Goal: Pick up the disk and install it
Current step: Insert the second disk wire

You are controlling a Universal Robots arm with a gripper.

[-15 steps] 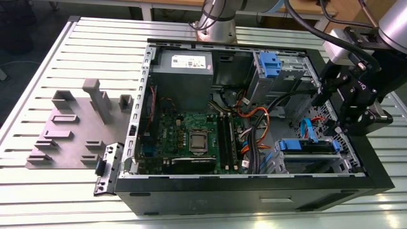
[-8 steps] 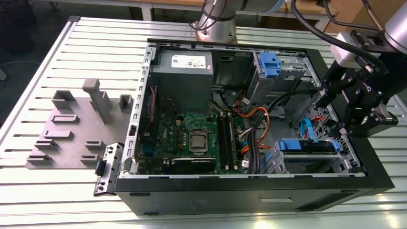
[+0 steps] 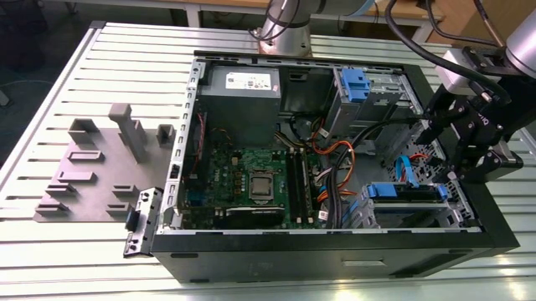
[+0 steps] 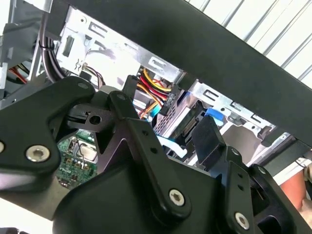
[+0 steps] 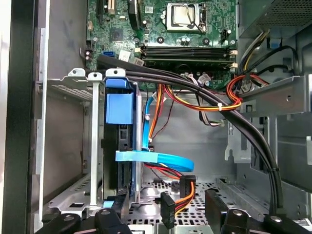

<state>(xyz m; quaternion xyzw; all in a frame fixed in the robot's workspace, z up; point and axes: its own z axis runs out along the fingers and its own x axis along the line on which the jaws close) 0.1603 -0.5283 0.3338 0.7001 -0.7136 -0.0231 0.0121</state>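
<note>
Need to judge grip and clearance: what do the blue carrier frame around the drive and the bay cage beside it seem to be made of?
Bright blue carrier frame: likely moulded plastic, uniform colour, matte with soft sheen. Silver-grey drive bay cage: apparently bare sheet metal, with thin folded edges, punched holes and a dull metallic shine.

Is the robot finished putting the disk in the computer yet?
It looks nearly done. The disk in its blue frame stands inside the metal drive cage, so it seems slotted in. In hand: nothing. The gripper is open, hovering just beside the cage. Left: I cannot tell whether the disk is fully seated, and the black cable plugs nearby appear loose.
</note>
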